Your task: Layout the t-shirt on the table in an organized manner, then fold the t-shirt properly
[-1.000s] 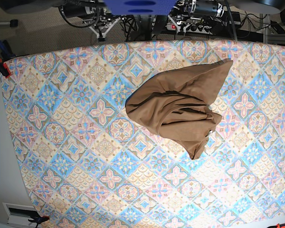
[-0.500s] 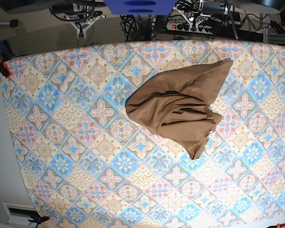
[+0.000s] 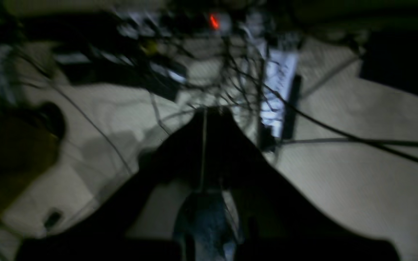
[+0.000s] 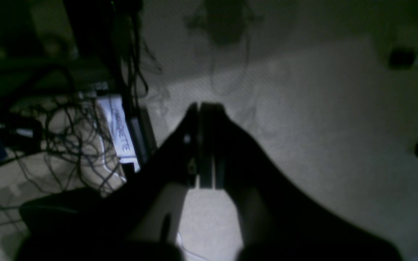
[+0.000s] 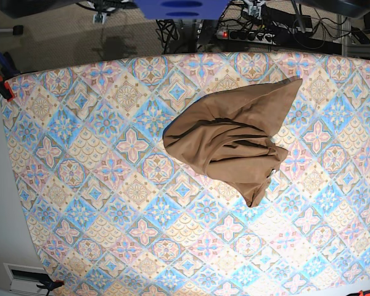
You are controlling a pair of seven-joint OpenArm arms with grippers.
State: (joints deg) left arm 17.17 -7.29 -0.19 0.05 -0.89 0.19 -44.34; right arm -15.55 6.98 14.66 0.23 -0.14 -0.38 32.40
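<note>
The tan-brown t-shirt (image 5: 234,139) lies crumpled in a wrinkled heap on the patterned table (image 5: 98,185), right of centre and reaching toward the far edge. One corner points to the far right and a narrow flap hangs toward the near side. Neither arm is over the table. In the left wrist view my left gripper (image 3: 204,110) is shut with nothing in it, hanging over carpet and cables. In the right wrist view my right gripper (image 4: 199,107) is also shut and empty above bare carpet. The t-shirt shows in neither wrist view.
Beyond the table's far edge lie tangled cables and a power strip (image 5: 246,35), also seen as the power strip (image 3: 279,83) in the left wrist view. A clamp (image 5: 3,86) grips the table's left corner. A blue mount (image 5: 182,7) sits at top centre.
In the base view both arms have drawn back past the table's far edge and almost out of the picture. The t-shirt has not moved.
</note>
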